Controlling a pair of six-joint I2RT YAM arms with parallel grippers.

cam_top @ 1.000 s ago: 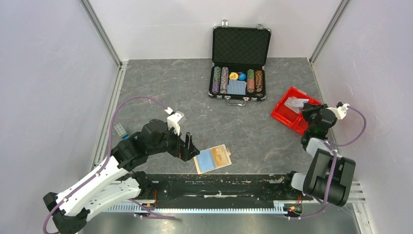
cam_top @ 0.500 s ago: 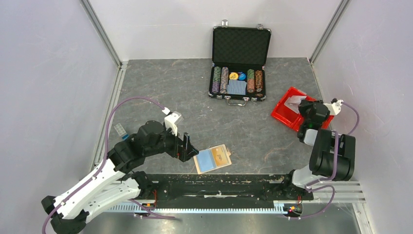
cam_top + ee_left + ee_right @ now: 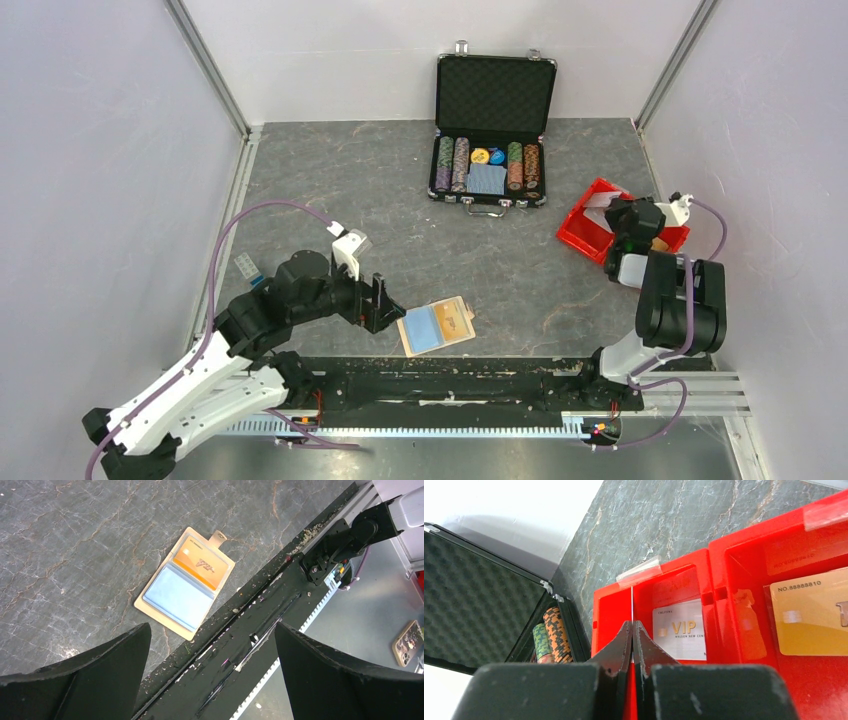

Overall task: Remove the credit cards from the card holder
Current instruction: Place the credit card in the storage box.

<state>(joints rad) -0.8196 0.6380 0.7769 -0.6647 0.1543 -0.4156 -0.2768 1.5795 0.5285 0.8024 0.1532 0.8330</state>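
The tan card holder [image 3: 437, 325] lies open on the table near the front edge. In the left wrist view [image 3: 186, 582] it holds an orange-yellow credit card [image 3: 202, 565] in one sleeve, next to a pale blue sleeve [image 3: 177, 596]. My left gripper [image 3: 383, 300] is open and empty, just left of the holder and above the table [image 3: 211, 645]. My right gripper [image 3: 613, 218] is over the red tray [image 3: 575, 235]. In the right wrist view it [image 3: 631, 625] is shut on a thin pale credit card [image 3: 631, 605], seen edge-on.
The red tray [image 3: 611, 615] holds a white VIP card [image 3: 680, 630] and a gold card [image 3: 809, 612] in separate compartments. An open black chip case [image 3: 494, 130] with poker chips and a blue deck stands at the back. The black front rail [image 3: 450, 385] runs just below the holder.
My right gripper has moved up and left, further over the red tray, still shut. My left arm has hardly moved, gripper still open. The holder has not moved.
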